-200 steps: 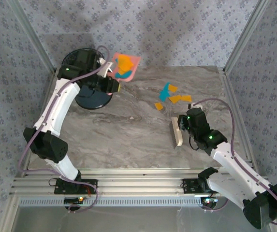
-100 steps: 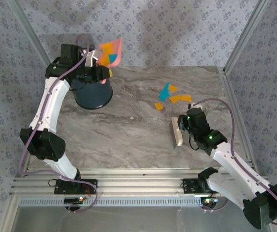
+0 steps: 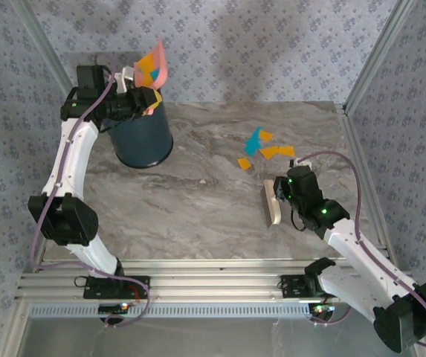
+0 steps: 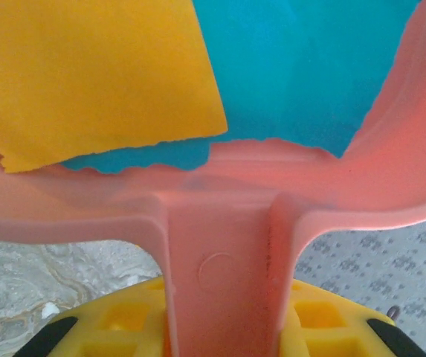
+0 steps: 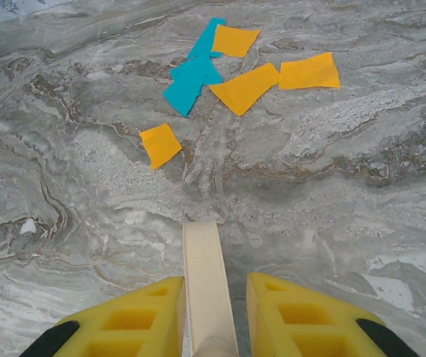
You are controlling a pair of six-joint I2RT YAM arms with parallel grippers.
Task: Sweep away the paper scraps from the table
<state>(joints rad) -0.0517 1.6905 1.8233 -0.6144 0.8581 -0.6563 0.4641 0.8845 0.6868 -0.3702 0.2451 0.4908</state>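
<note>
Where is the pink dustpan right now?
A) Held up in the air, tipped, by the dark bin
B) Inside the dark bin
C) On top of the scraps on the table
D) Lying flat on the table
A: the left gripper holds the pink dustpan tipped steeply in the air just above the dark bin, with paper scraps lying in it.

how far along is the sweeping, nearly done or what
Partly done. One load of paper scraps sits in the pink dustpan. In hand: the left pincer holds it tilted above the dark bin. Left: a cluster of scraps on the table, ahead of the brush in the right pincer.
</note>
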